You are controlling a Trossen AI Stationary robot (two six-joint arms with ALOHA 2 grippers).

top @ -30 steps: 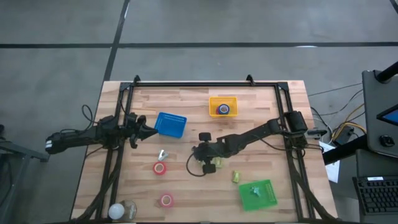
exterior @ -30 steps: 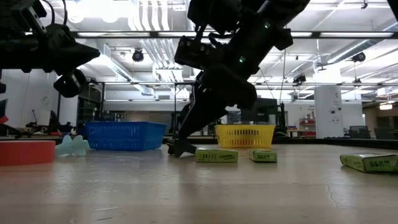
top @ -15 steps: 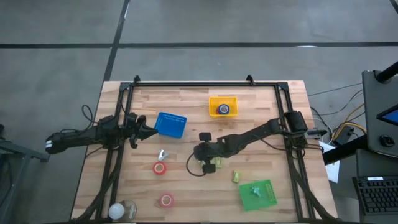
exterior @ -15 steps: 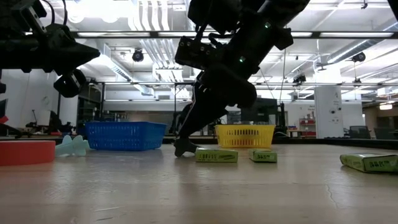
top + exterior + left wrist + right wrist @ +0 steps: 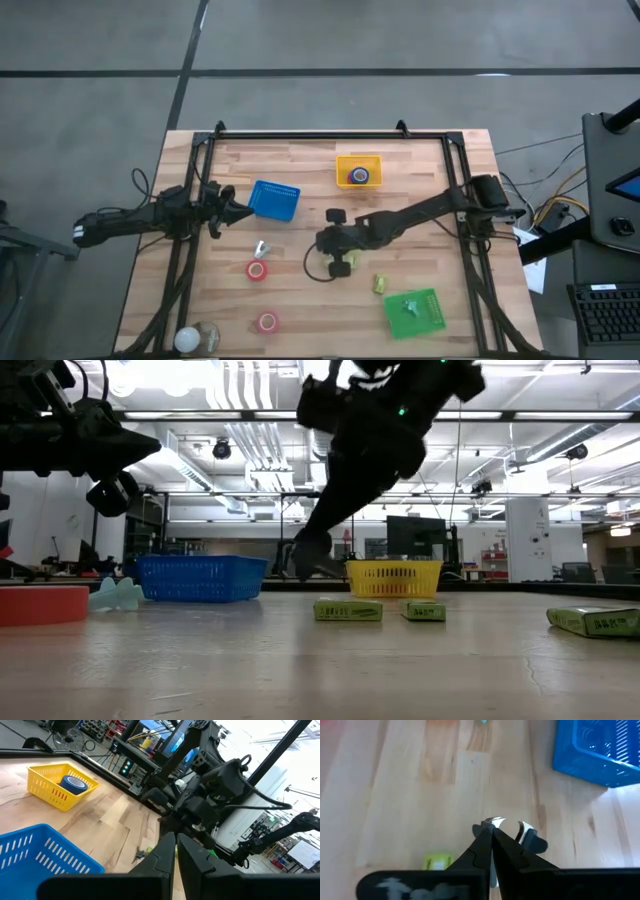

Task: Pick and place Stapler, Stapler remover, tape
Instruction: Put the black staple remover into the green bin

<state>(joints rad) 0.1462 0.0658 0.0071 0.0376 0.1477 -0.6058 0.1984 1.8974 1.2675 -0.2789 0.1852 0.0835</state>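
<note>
Stapler remover [image 5: 507,826]: you have it pinched in the right gripper [image 5: 491,840], whose fingers are clamped together on it. Its two curved silver claws stick out just past the fingertips, pointing away from the wrist, and a dark body piece shows beside them. Your pictures do not show how its long axis runs beyond that.

In your low view it hangs as a dark shape clear of the wood, in front of the gap between the blue basket [image 5: 200,578] and the yellow basket [image 5: 394,578]. From above, you find that gripper near the table's middle, just above a small yellow-green box [image 5: 341,268].

Three such boxes lie flat in your low view [image 5: 347,609], with dark print on their sides that you cannot read.

Your left gripper [image 5: 240,211] waits with fingers pressed together on nothing, just beside the blue basket. One blue tape [image 5: 360,176] roll sits in the yellow basket. Two red rolls [image 5: 257,270] lie flat on the table.
</note>
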